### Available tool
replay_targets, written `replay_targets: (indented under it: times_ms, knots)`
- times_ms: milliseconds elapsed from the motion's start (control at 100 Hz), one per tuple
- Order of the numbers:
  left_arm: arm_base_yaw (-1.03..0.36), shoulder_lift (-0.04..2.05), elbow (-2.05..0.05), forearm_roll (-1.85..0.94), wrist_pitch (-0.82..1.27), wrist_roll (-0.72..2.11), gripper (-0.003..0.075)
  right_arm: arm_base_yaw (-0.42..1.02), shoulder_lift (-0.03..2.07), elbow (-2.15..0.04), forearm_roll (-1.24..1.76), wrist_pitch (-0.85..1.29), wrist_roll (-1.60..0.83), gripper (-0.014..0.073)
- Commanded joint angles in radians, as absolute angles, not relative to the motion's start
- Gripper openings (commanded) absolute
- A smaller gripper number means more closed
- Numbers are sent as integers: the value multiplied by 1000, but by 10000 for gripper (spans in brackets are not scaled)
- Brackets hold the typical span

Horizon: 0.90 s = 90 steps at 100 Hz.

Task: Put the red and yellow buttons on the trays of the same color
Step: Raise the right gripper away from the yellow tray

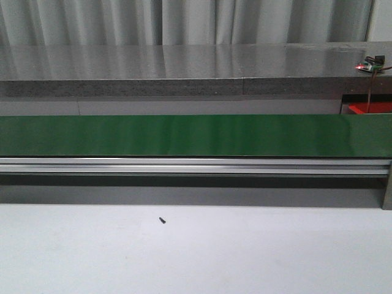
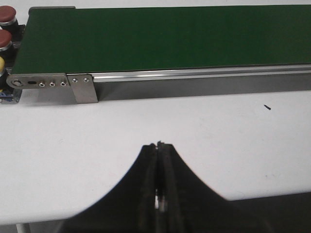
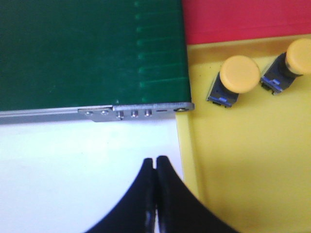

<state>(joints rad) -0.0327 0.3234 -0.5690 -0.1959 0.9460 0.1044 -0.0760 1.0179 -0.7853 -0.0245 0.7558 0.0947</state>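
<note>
We are observing a long green belt running across the white desk in the front view, with an aluminium rail along its near edge. Neither arm is showing in that view. A small dark speck is lying on the desk in front of the belt, and a sliver of the red tray is showing at the belt's right end.

In the left wrist view, the left gripper is hanging over bare desk near one end of the belt, its jaws pressed together and holding nothing. Beyond that belt end we are seeing two red buttons and the edge of a yellow one, all cut off by the frame edge, so we cannot tell what they are resting on.

In the right wrist view, the right gripper is likewise closed with nothing between its jaws, sitting over the desk just beside the rim of the yellow tray. Two yellow buttons are standing upright inside that tray, close to each other. The red tray is lying directly against the yellow tray's far side.
</note>
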Motion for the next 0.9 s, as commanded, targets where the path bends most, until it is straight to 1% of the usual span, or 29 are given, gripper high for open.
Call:
replay_targets:
  times_ms: [0, 260, 480, 610, 890]
  knots:
    - [-39, 334, -594, -209, 886, 105, -20, -75, 955, -756, -29, 673, 82, -63]
    - [-39, 334, -594, -209, 886, 105, -20, -75, 775, -599, -28, 622, 82, -63]
    - [-39, 334, -594, -209, 886, 105, -20, -75, 614, -525, -27, 619, 82, -69]
    - [-39, 334, -594, -209, 886, 105, -20, -75, 582, -519, -27, 637, 82, -68]
    - [-39, 334, -594, -209, 886, 105, -20, -75, 582, -519, -27, 645, 82, -68]
